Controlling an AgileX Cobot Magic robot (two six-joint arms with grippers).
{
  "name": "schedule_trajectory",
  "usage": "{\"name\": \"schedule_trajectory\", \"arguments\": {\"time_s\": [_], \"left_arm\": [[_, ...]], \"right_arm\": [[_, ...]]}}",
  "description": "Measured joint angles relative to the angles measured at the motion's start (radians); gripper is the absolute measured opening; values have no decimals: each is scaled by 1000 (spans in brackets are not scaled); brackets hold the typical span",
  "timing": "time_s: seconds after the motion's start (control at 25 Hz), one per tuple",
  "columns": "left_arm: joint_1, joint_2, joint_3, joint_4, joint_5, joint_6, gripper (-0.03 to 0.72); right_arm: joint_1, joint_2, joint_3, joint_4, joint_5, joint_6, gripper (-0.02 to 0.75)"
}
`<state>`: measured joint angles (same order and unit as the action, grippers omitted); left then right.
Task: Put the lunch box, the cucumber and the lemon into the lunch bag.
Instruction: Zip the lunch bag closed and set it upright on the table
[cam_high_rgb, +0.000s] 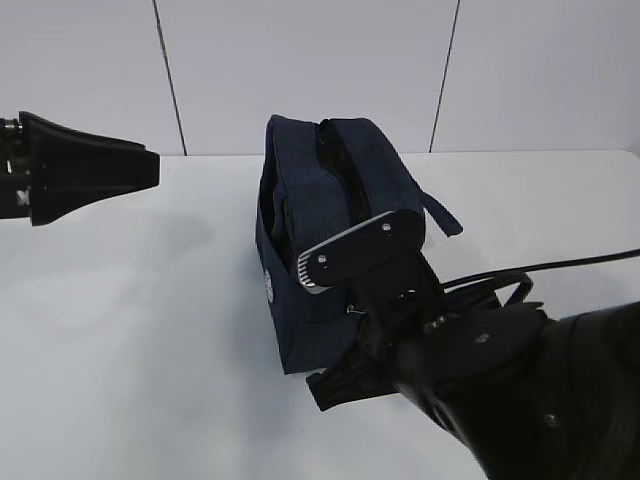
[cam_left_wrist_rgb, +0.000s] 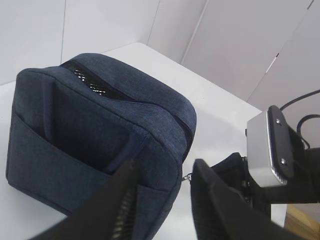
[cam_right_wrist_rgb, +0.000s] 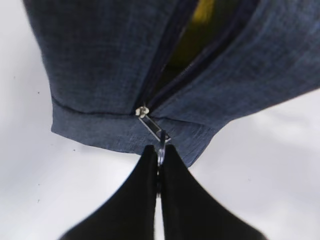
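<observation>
Filling the exterior view's five o'clock corner, the black right gripper (cam_high_rgb: 350, 385) is sitting against the boxy navy fabric lunch bag (cam_high_rgb: 310, 215) on the white table (cam_high_rgb: 130, 300); the left gripper (cam_high_rgb: 150, 170) is hovering at nine o'clock. Left wrist view: its fingers (cam_left_wrist_rgb: 125, 200) are standing partly apart, holding nothing. Right wrist view: closed fingers are pinching the silver ring pull (cam_right_wrist_rgb: 161, 145); something yellow (cam_right_wrist_rgb: 200, 22) is showing inside at twelve o'clock.

I can't read any text, brand or number from my cameras. The only mark I find is a small round pale emblem (cam_high_rgb: 268, 283) on the side of the lunch bag (cam_high_rgb: 320, 200) in the exterior view; it may be a logo, but it's too small and blurred to make out.
</observation>
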<state>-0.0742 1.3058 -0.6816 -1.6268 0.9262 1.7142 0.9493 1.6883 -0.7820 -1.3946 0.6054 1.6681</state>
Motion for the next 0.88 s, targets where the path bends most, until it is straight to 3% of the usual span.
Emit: {"name": "schedule_trajectory", "arguments": {"time_s": [0.36, 0.64, 0.88], "left_arm": [[0, 0, 0, -2, 0, 0, 266], [0, 0, 0, -2, 2, 0, 266], [0, 0, 0, -2, 5, 0, 266]], "right_arm": [[0, -8, -147, 346, 18, -572, 8], [0, -8, -260, 628, 135, -1039, 8], [0, -8, -343, 756, 235, -1350, 8]]}}
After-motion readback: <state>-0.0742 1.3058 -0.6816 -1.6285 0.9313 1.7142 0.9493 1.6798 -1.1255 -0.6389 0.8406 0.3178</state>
